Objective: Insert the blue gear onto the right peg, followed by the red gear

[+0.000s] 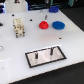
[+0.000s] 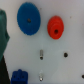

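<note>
The blue gear (image 1: pixel 58 24) lies flat on the white table, at the exterior view's right of the smaller red gear (image 1: pixel 44 25); a small gap separates them. Nearer the camera sits the white, black-bordered plate (image 1: pixel 57 54) with two dark upright pins. The right peg (image 1: pixel 51 51) is the pin toward the exterior view's right, and it is bare. The wrist view looks down on the blue gear (image 2: pixel 28 19) and the red gear (image 2: pixel 55 27), both with their centre holes showing. A gripper finger appears in the wrist view.
A small beige and black object (image 1: pixel 19 27) stands at the exterior view's left of the gears. Small dark screw holes (image 2: pixel 41 52) dot the table. The green gripper finger and a blue item (image 2: pixel 20 76) sit at the wrist view's edge.
</note>
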